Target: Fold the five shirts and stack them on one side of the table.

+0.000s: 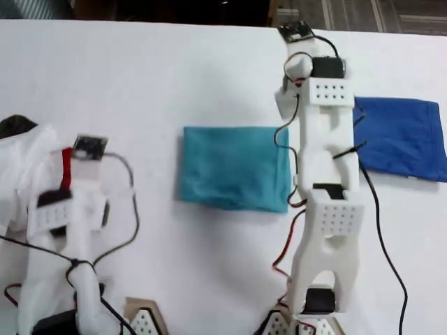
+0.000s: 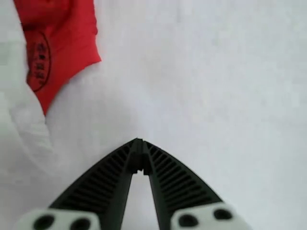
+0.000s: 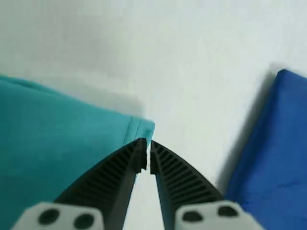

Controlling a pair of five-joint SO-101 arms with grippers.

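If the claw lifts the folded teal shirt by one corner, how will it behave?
The teal shirt is soft folded cloth, so it would probably droop and unfold. It looks thin and likely light. Pushed, it may bunch rather than slide.

Two folded shirts and a heap are set out across the table (image 1: 140, 84).

The centre shirt (image 1: 234, 167) is laid flat at the table's middle, and the right-hand shirt (image 1: 401, 136) is laid apart from it at the right edge, slightly farther back. The right arm (image 1: 323, 174) is stretched between the two, with the right gripper (image 3: 145, 148) placed at the centre shirt's far right corner. The heap of shirts (image 1: 21, 167) is piled at the left edge, the left arm (image 1: 63, 209) is set over it, and the left gripper (image 2: 139, 146) is held over the bare table just right of it.
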